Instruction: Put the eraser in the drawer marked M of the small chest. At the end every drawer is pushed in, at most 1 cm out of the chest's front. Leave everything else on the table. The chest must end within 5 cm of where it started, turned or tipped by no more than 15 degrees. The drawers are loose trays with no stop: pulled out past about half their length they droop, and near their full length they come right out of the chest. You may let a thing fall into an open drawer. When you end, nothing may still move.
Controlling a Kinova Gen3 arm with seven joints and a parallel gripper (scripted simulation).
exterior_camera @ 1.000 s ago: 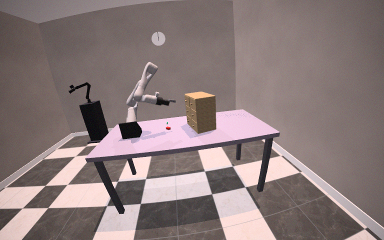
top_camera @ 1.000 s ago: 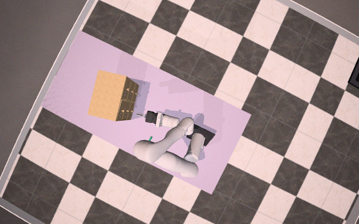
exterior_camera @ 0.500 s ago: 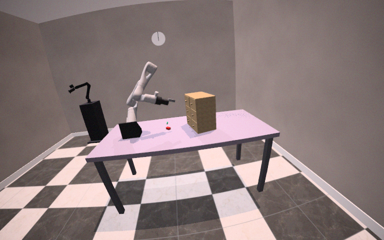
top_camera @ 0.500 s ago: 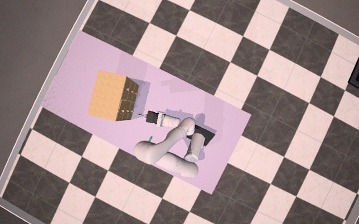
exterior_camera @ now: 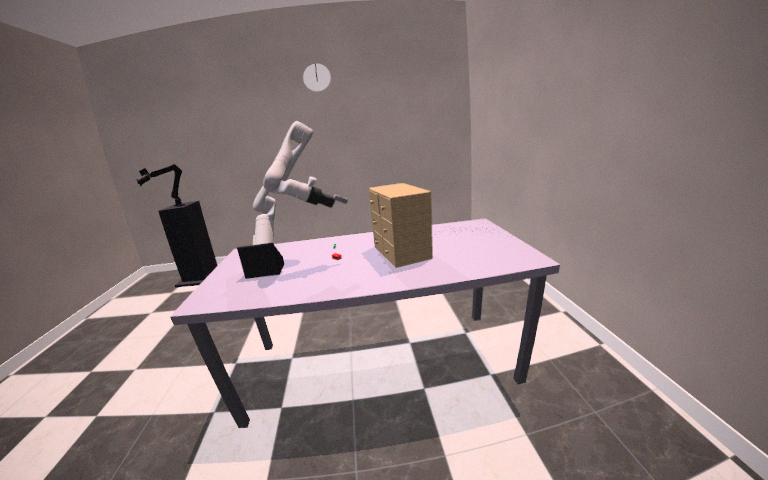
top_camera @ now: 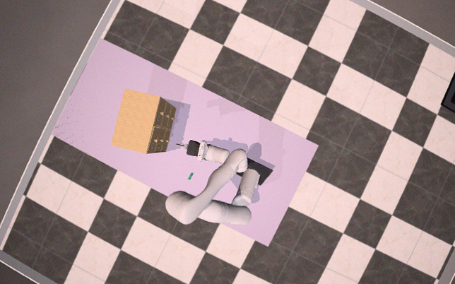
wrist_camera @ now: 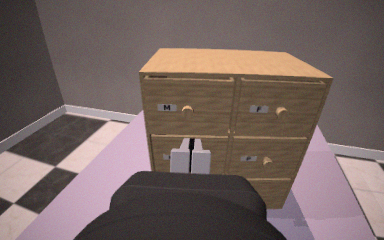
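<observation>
Here I am, my gripper (top_camera: 180, 143) (exterior_camera: 341, 199) (wrist_camera: 191, 150) closed narrow on nothing, apart from the chest (top_camera: 136, 121) (exterior_camera: 412, 229) (wrist_camera: 235, 62), drawer M (wrist_camera: 210, 95) flush at its upper left.

Drawer M (wrist_camera: 210, 112) sits left of drawer F (wrist_camera: 305, 107).

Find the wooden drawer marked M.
In the wrist view, the wooden drawer marked M is the chest's top-left one, left of the drawer marked F, its round knob above the shut gripper's fingertips.
</observation>
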